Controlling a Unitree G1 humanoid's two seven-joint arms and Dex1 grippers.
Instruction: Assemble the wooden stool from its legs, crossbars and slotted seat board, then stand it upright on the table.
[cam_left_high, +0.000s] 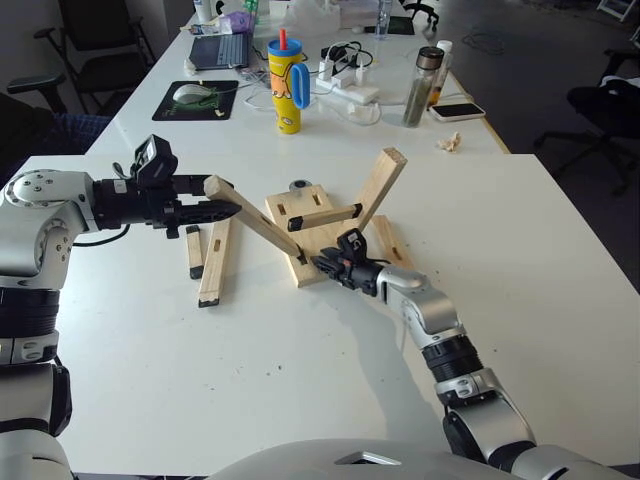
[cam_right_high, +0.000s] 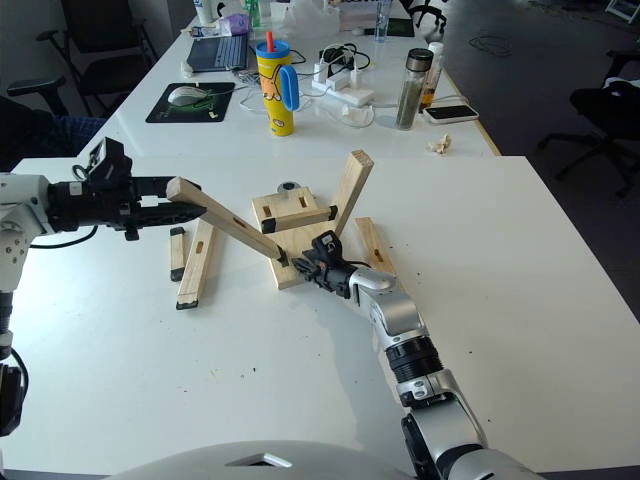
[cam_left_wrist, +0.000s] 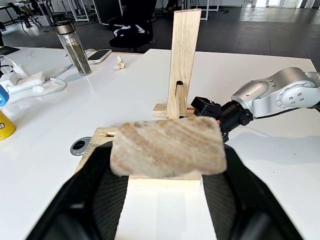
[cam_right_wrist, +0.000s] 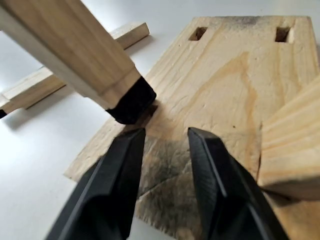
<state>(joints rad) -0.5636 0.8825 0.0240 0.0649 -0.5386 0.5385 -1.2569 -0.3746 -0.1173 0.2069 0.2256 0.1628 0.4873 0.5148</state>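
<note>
Wooden, rigid, likely light. Clamps top of slanted leg (cam_left_high: 255, 218) in left end effector (cam_left_high: 222, 210), foot at seat board (cam_right_wrist: 235, 75) slot on counter (cam_left_high: 520, 250). Holds right end effector (cam_right_wrist: 165, 134) open beside it. Best gripped across flat faces.

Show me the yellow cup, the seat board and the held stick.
yellow cup (cam_left_high: 287, 92): left eye view, body.
seat board (cam_left_high: 322, 240): left eye view, bare face.
held stick (cam_left_high: 256, 221): left eye view, mid-shaft.

Left tool (cam_left_high: 228, 210) clenched, right tool (cam_right_wrist: 165, 134) spread.

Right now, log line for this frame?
left gripper: shut on leg | right gripper: open over seat board | leg tilted, tip at board
</note>
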